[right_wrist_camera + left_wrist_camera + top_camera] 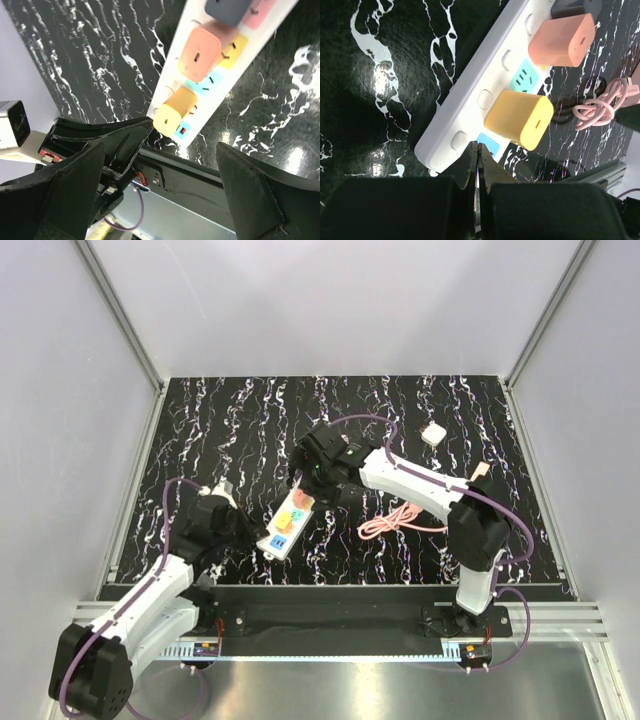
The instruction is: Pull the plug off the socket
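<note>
1. Near the middle of the table (450, 400), between the two arms, lies the socket (277, 545). It is a long white strip set at a slant, with its near end toward the left arm.
2. Three cube plugs stand in it. A yellow plug (520, 119) is closest to the near end, a salmon plug (562, 40) comes next, and a dark grey plug (575, 6) sits at the far end.
3. On the left end effector (477, 147), the fingers are pressed together with nothing between them. Their tips sit at the strip's near end beside a blue patch (487, 145). I cannot tell whether they bear down on it.
4. On the right end effector (160, 146), the fingers are spread wide and hold nothing. It hangs over the far part of the strip.
5. Handling, as I judge it:
   - The strip looks light, rigid and smooth, so it would likely lift or slide with a plug unless pinned.
   - The plugs look hard and smooth, with rounded corners.
   - The best hold is on two opposite flat sides, low toward the base, pulling straight along the prongs.
   - A skewed pull could jam the plug or let it slip.
6. What each view adds:
   - The left wrist view shows the row of switch buttons (485, 98) and how close the pink cable (600, 107) lies to the strip.
   - The right wrist view shows all three plugs in line, with the left end effector at the near end.
   - The top view hides the far plug under the right arm, but gives the overall layout and a white cube adapter (432, 433) well apart at the back right.
</note>
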Controlling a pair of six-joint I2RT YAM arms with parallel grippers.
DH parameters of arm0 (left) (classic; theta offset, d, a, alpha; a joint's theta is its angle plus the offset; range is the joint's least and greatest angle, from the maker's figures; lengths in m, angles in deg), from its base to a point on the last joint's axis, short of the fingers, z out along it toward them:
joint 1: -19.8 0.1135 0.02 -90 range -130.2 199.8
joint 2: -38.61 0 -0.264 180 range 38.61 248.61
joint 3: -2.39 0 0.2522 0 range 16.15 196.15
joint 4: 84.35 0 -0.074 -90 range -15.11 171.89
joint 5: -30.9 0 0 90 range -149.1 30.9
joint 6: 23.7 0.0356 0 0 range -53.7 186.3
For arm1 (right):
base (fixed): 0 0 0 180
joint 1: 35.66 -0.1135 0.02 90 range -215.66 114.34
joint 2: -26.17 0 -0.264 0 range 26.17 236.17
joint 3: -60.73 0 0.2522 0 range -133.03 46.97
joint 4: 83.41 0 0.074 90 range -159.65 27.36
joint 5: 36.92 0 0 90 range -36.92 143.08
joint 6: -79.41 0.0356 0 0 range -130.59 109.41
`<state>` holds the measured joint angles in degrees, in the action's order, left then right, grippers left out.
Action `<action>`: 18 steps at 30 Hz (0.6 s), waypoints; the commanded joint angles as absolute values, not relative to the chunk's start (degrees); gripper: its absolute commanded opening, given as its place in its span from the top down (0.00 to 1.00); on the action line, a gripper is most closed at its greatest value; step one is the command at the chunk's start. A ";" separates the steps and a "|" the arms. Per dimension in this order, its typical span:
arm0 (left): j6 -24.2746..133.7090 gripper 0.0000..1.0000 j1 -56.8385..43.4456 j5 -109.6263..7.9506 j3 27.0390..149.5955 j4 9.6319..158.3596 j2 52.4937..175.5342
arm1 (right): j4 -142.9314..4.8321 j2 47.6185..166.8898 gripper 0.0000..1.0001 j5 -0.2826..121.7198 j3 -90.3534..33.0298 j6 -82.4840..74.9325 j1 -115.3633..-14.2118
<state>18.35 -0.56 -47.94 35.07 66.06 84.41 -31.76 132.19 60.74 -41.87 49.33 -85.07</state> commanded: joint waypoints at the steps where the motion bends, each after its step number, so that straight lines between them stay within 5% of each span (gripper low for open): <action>1: 16.91 1.00 0.03 -43.29 33.20 72.48 84.93 | -27.99 133.05 0.00 55.81 -43.91 55.59 -87.15; 18: 16.20 1.00 0.73 -43.19 30.56 72.49 86.42 | -27.11 139.64 0.00 55.73 -48.56 53.75 -91.55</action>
<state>16.69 0.45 -44.23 31.26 70.47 85.63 -27.78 138.88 57.07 -47.09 53.77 -90.20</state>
